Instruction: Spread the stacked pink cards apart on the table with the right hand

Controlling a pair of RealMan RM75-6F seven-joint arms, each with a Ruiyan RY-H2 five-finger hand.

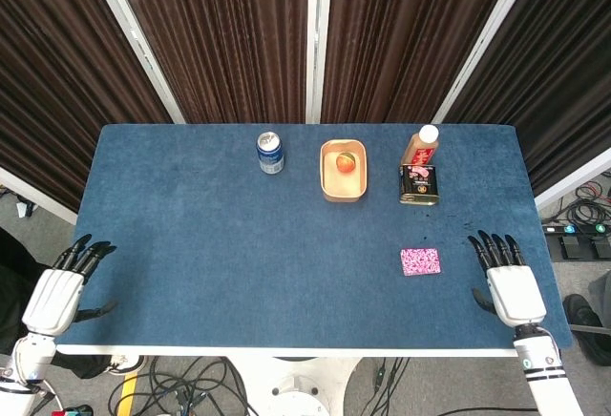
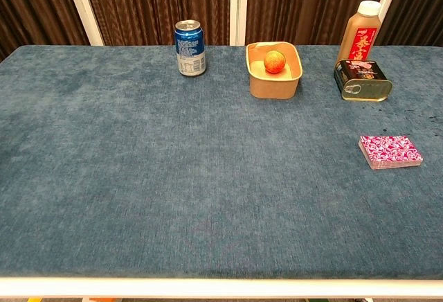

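Note:
The stack of pink patterned cards (image 1: 420, 261) (image 2: 390, 151) lies squared up on the blue table, toward its right front. My right hand (image 1: 506, 280) hovers over the table's front right corner, a short way right of the cards, fingers spread and holding nothing. My left hand (image 1: 62, 289) hangs off the table's front left corner, also spread and empty. Neither hand shows in the chest view.
Along the far side stand a blue soda can (image 1: 270, 152) (image 2: 190, 48), a tan tray (image 1: 326, 183) (image 2: 273, 84) with a small orange fruit (image 1: 346, 160) inside, a brown bottle (image 1: 421, 143) (image 2: 363, 31) and a dark tin (image 1: 418, 185) (image 2: 362, 80).

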